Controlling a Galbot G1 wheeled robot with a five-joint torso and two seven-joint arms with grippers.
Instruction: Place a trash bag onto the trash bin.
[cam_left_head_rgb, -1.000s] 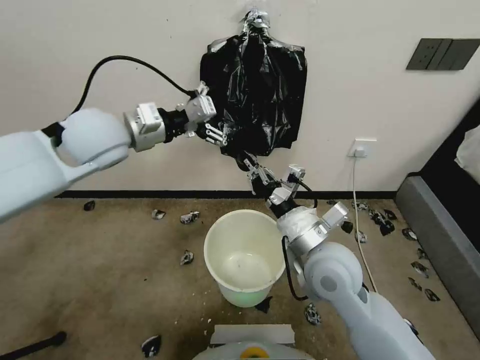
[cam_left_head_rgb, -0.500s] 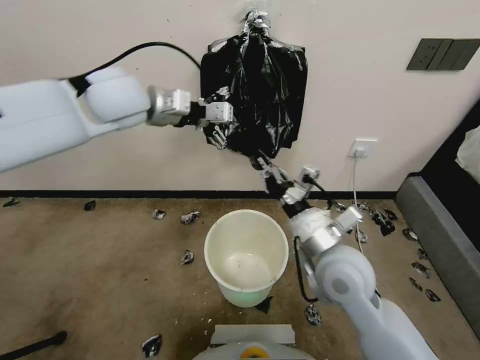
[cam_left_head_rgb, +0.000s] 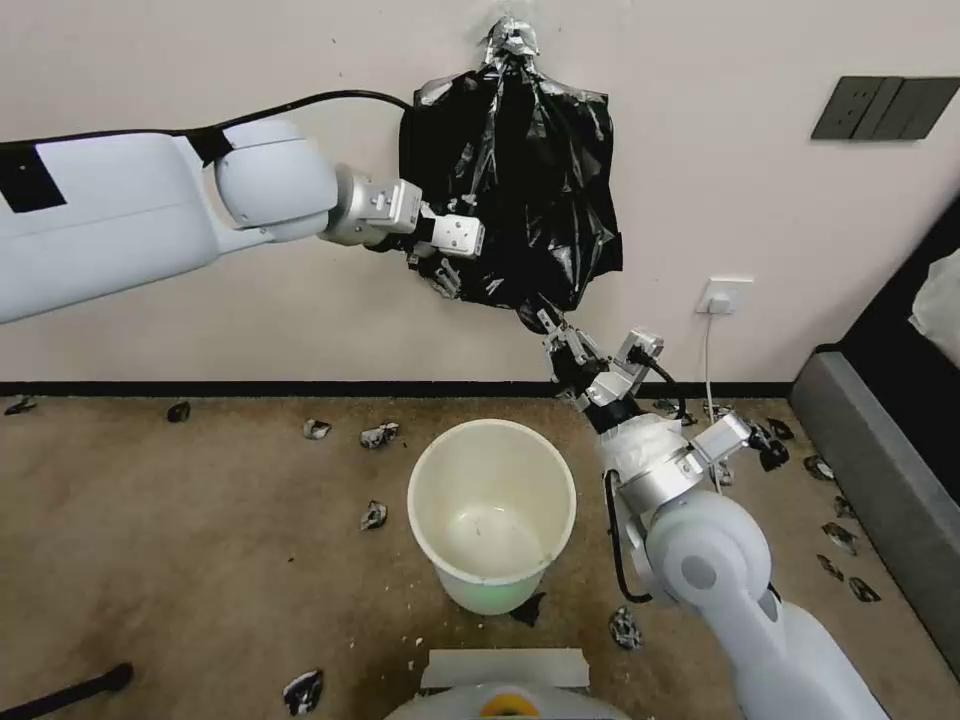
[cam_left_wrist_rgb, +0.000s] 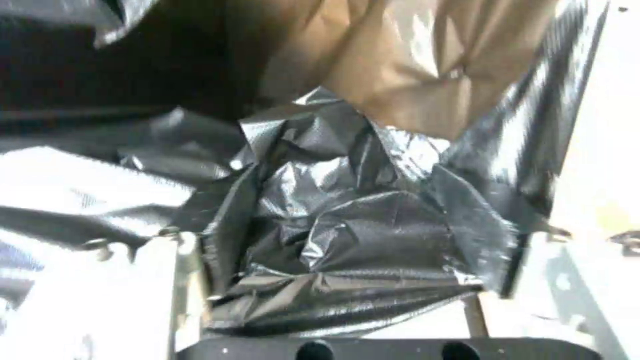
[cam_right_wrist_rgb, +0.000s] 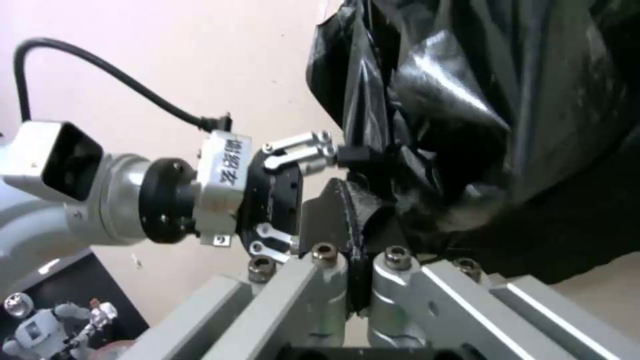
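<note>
A: Our left gripper (cam_left_head_rgb: 447, 282) has swung in from the wall side and is now closing on the bag bundle's (cam_left_head_rgb: 520, 190) lower left edge; film bunched between the jaws. Right gripper (cam_left_head_rgb: 552, 327) tracked right, pinched shut on the bottom tip.

B: So we've got one grip, nothing pulled free yet?

A: Right. Thin, glossy, crinkled black plastic, hanging on the wall. The trash bin (cam_left_head_rgb: 492, 512), smooth cream, round, stands unlined below.

Crinkled glossy black trash bag (cam_left_wrist_rgb: 347, 240) film bunches between the left gripper (cam_left_wrist_rgb: 333, 280) fingers (cam_left_wrist_rgb: 190, 280), with a pale wall (cam_left_wrist_rgb: 600, 150) alongside.
</note>
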